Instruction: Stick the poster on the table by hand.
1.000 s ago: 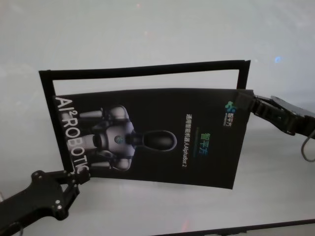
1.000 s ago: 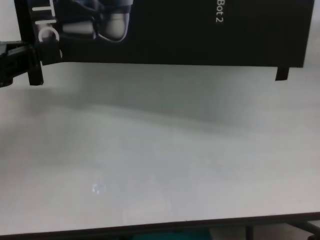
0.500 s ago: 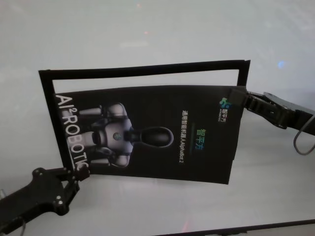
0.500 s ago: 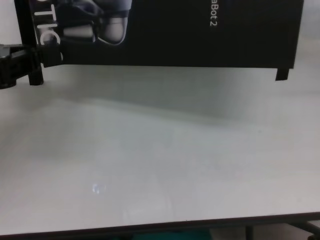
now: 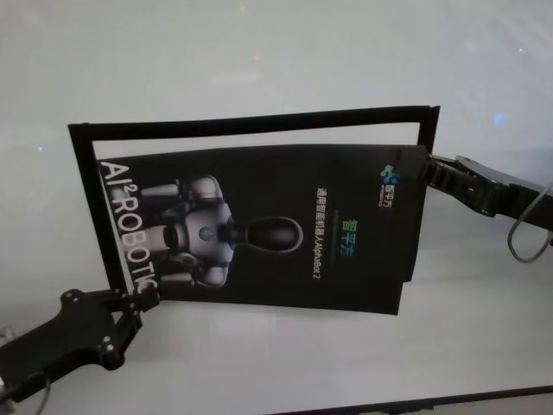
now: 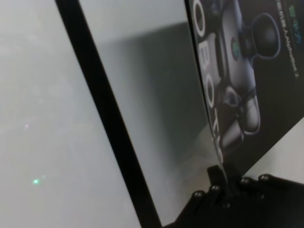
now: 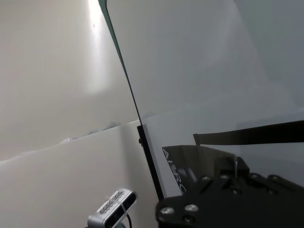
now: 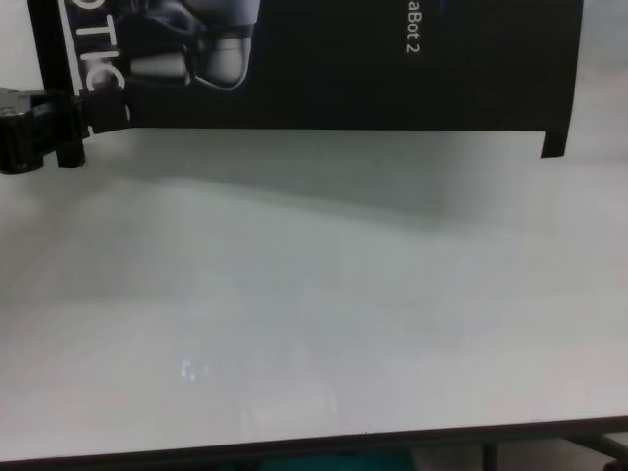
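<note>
Poster (image 5: 268, 229) held above the white table (image 5: 259, 60), inside a black tape outline (image 5: 251, 123) marked on the tabletop; its shadow on the table suggests it is not yet lying flat. One poster, one table, one outline of three visible strips (left, far, right), two grippers.

Left gripper (image 5: 143, 303) is pinched closed on the near-left corner beside the "ROBOTIC" lettering; the left wrist view shows its tips clamping the sheet edge. Right gripper (image 5: 425, 169) is closed on the far-right corner near the small logo. Both have hold of the poster, nothing else.

Step in hand, as I judge it: carrying the sheet to line up with the outline, then lowering. To do it well: keep both corners taut so the sheet doesn't sag, square its edges to the tape strips, lower both ends evenly, one edge down first, then release and press flat. Risk: skew or curl if one arm leads.
</note>
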